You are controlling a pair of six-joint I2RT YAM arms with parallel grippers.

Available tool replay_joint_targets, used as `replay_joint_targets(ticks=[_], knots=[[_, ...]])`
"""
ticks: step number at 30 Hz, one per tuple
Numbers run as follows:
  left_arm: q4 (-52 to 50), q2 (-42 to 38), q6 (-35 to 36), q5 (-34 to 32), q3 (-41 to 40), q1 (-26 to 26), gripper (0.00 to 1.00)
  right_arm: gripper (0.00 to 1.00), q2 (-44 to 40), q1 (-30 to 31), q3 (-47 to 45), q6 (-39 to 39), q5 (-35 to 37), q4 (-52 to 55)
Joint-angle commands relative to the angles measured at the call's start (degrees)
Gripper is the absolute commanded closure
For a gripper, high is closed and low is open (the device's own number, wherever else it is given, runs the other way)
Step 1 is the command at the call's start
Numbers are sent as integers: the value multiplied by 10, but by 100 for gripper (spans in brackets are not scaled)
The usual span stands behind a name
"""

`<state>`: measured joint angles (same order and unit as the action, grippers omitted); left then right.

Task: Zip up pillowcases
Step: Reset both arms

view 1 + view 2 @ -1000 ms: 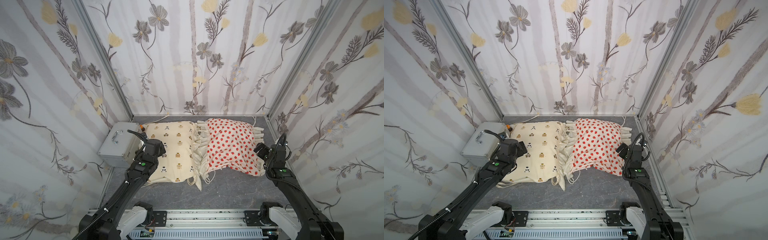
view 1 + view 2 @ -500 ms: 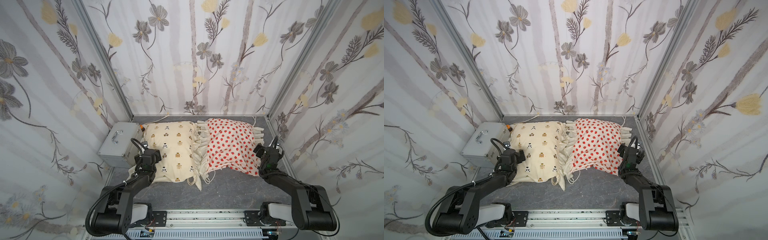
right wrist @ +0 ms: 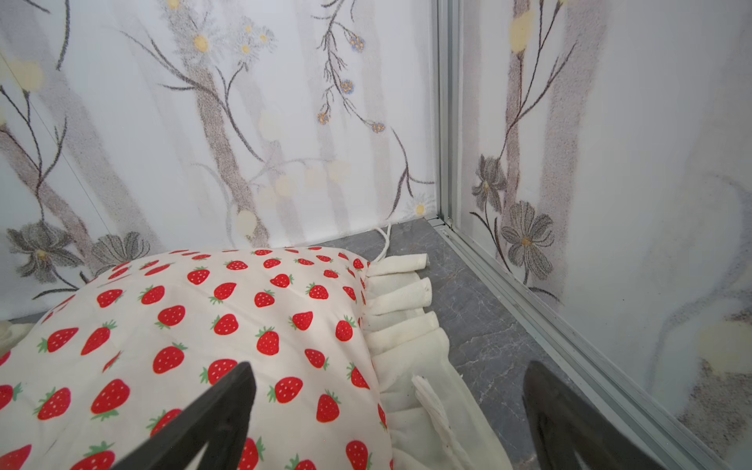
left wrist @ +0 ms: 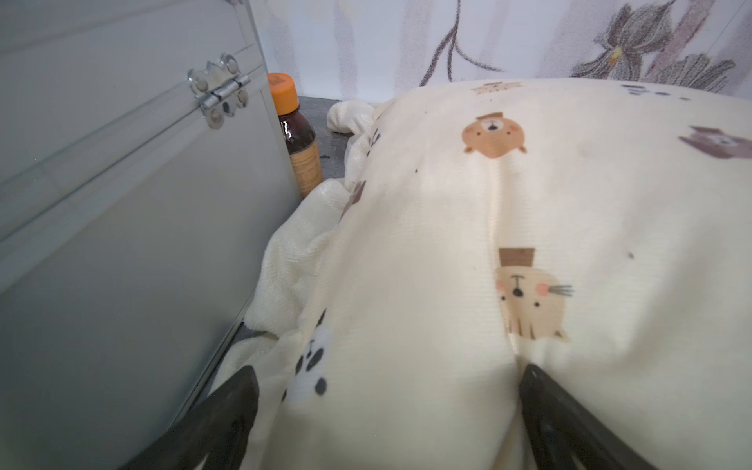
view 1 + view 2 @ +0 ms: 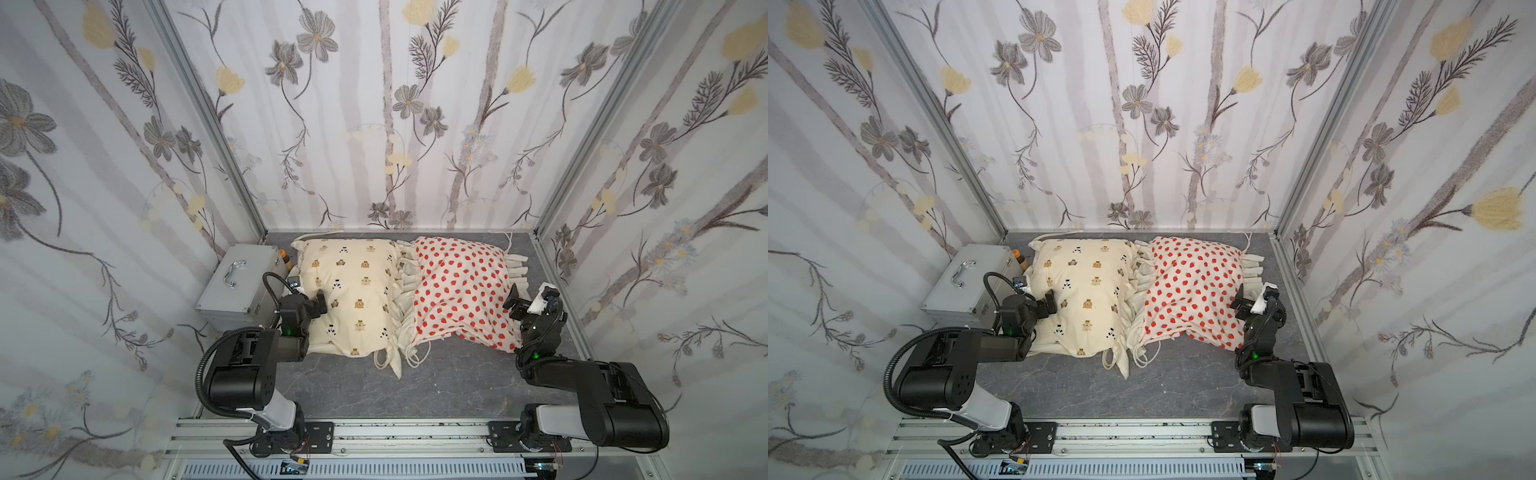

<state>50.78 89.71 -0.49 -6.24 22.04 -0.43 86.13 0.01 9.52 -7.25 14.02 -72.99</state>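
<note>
Pillowcases: side by side at rear of table [image 5: 457,382], in contact along middle ruffles. Bear case [image 5: 353,299] on left, against metal case [image 5: 241,282]; strawberry case [image 5: 461,291] on right, near side wall. Left gripper [image 5: 307,296]: spread wide, empty, straddling left edge of bear case. Right gripper [image 5: 528,297]: spread wide, empty, poised over ruffled right edge of strawberry case. No zipper or pull visible in any view (probably tucked under a ruffle or on a hidden side). Locate zipper pull before closing either gripper. Lift or turn ruffle to expose seam. Pin fabric near zipper's start with one gripper; draw pull with other, straight along seam. Keep fabric taut to prevent snagging. Work one case at a time. Avoid knocking bottle [image 4: 299,134] beside metal case.
</note>
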Motion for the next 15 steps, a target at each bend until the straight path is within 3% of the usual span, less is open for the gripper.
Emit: replay_joint_targets(ticks=[1,10,12,15], knots=[[20,1,-6,18,0,0,0,0,2,1,1,10,12,-45],[19,3,-5,18,3,-1,0,0,3,1,4,12,6,-42],[18,3,-5,18,3,-1,0,0,7,0,19,25,-44,-14],[18,2,-4,18,3,-1,0,0,3,-3,14,28,-55,-22]])
